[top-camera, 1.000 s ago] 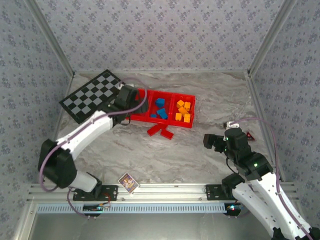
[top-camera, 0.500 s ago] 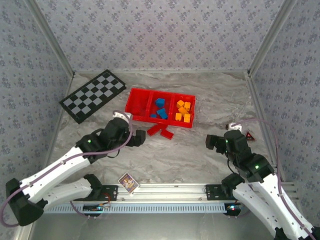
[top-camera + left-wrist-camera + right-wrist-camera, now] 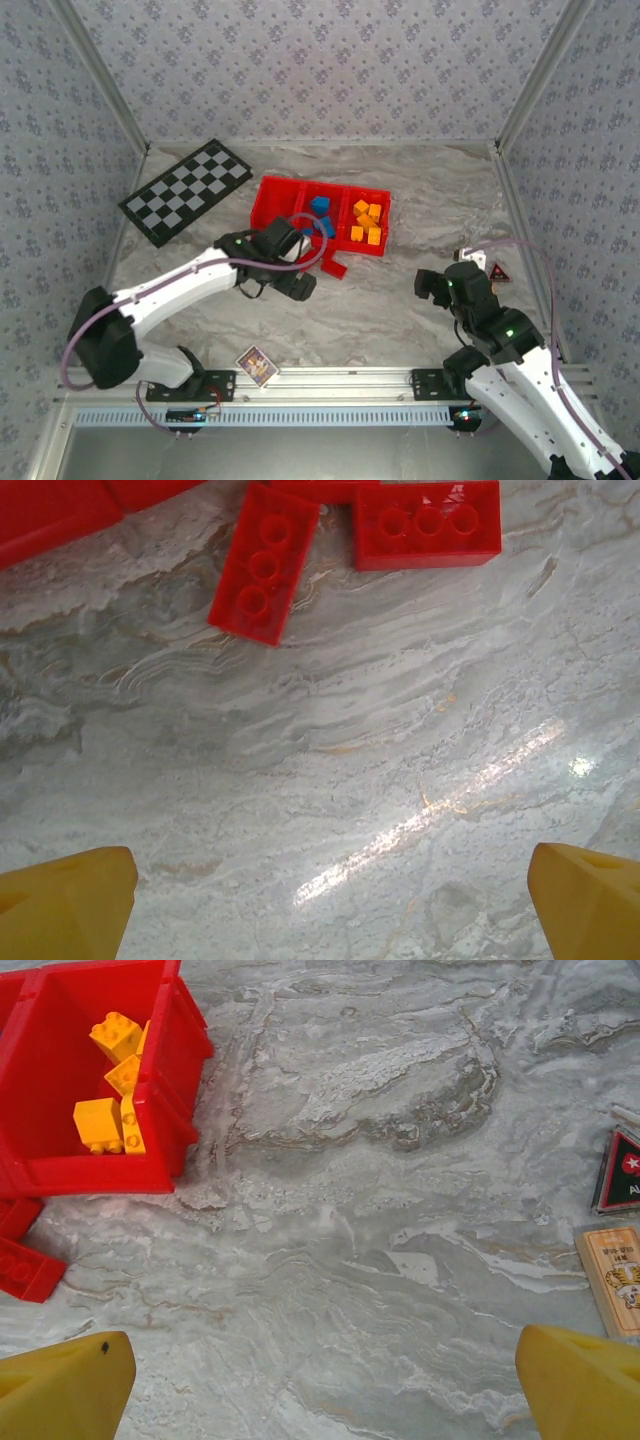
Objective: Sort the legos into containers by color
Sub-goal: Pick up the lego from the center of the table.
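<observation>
- A grey marbled counter (image 3: 380,300) is filling the booth. Flower-patterned walls (image 3: 320,70) are rising around it, and a checkered board (image 3: 186,190) is lying at 10 o'clock, out of the sorting.
- The red tray (image 3: 330,186) is sitting at 12 o'clock from the counter's middle. Blue bricks (image 3: 320,215) are lying in its middle compartment and orange-yellow bricks (image 3: 366,222) in the 3 o'clock one, so those two colours look sorted.
- The 9 o'clock compartment (image 3: 278,205) is looking bare, presumably reserved for red, though red on red is hard to read.
- Red bricks (image 3: 264,562) are lying loose on the counter just off the tray's 6 o'clock edge. Three of them are showing at 12 o'clock in the left wrist view.
- The left arm (image 3: 190,280) is hanging over the spot just short of them. The left jaws are standing spread wide and pinching nothing, with the yellow fingertips (image 3: 65,905) over bare counter, probably lining up a pick.
- The right arm (image 3: 500,330) is waiting at 4 o'clock, well apart from the tray, likely to leave the left arm room. The right jaws are spread too and holding nothing.
</observation>
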Controlling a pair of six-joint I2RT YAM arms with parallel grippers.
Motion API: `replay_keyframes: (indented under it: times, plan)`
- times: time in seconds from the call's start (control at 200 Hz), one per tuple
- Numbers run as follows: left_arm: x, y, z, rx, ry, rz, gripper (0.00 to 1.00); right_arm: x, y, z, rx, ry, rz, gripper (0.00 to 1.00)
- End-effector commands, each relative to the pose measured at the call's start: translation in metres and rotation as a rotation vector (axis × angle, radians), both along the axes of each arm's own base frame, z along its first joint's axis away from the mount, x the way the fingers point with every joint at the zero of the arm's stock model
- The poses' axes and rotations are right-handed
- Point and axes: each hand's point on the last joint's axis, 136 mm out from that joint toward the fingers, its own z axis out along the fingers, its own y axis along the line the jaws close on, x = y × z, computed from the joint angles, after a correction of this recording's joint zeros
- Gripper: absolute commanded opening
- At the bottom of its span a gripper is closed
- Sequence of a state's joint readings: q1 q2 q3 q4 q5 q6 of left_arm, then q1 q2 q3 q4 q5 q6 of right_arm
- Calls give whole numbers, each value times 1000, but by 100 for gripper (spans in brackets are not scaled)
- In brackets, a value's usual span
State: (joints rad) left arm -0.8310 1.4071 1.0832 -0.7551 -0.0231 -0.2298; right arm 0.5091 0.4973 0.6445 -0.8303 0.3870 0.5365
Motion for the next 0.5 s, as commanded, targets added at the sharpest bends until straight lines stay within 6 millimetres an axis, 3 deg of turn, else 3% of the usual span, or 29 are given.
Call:
replay_keyframes:
  times: [0.0,0.22,0.495]
  plan:
    - [2,-3,4,36,53,-112,100,3,-8,-1,-1,-19,-59,100]
    - [30,-11,-14,60,125,-139,100,0,-19,4,-22,-14,-100,100]
    - [50,-18,-41,77,166,-200,95,2,-27,9,-30,-7,-125,100]
